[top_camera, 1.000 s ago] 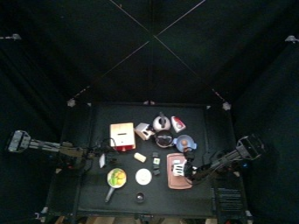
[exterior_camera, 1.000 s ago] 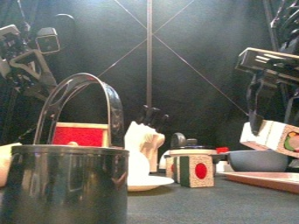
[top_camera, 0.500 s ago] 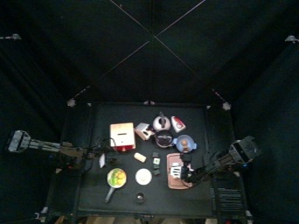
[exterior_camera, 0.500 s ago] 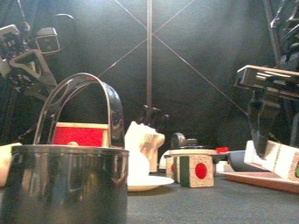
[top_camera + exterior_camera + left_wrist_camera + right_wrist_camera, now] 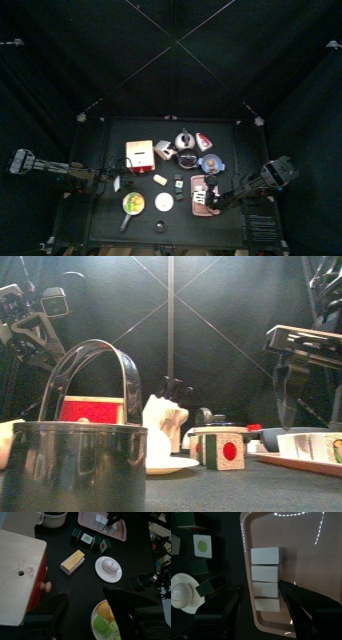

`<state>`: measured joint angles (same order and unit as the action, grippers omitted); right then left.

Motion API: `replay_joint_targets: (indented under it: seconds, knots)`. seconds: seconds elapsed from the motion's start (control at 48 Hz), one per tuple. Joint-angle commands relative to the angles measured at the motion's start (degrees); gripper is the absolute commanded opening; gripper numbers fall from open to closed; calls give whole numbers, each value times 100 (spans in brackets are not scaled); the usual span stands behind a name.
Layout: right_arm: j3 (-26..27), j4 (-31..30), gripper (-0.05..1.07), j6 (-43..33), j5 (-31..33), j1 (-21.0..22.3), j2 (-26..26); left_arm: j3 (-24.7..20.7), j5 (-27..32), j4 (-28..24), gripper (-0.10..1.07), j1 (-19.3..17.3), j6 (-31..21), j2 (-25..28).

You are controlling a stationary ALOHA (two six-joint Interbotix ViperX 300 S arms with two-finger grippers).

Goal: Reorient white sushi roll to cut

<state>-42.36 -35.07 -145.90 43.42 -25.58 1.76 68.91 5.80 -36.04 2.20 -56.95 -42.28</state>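
1. we've got the white sushi roll [image 5: 266,578] lying as a row of pieces on the pink tray [image 5: 308,572], with the right gripper [image 5: 261,598] hanging just over it, jaws spread wide and empty.
2. risk as we see it: a careless dip could nudge the pieces out of line or shove them toward the tray rim.
3. a second ago that gripper held the roll up off the table; now it's set down and let go.
4. left gripper [image 5: 85,612] rests apart by the pan of food [image 5: 107,623], jaws open.
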Motion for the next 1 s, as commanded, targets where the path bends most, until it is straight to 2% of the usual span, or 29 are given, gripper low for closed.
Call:
replay_joint_targets:
  seconds: [0.0,0.333,0.729,0.979]
  knots:
    - [88,0,91,9,-18,-9,70,-79,-35,9,88,0,9,9]
    - [-9,-53,91,35,264,-18,229,-79,-35,9,88,-9,9,9]
    - [-167,-729,91,35,413,70,246,-79,-26,9,88,-9,9,9]
    - [-176,-879,91,35,325,158,229,-79,-18,9,88,-9,9,18]
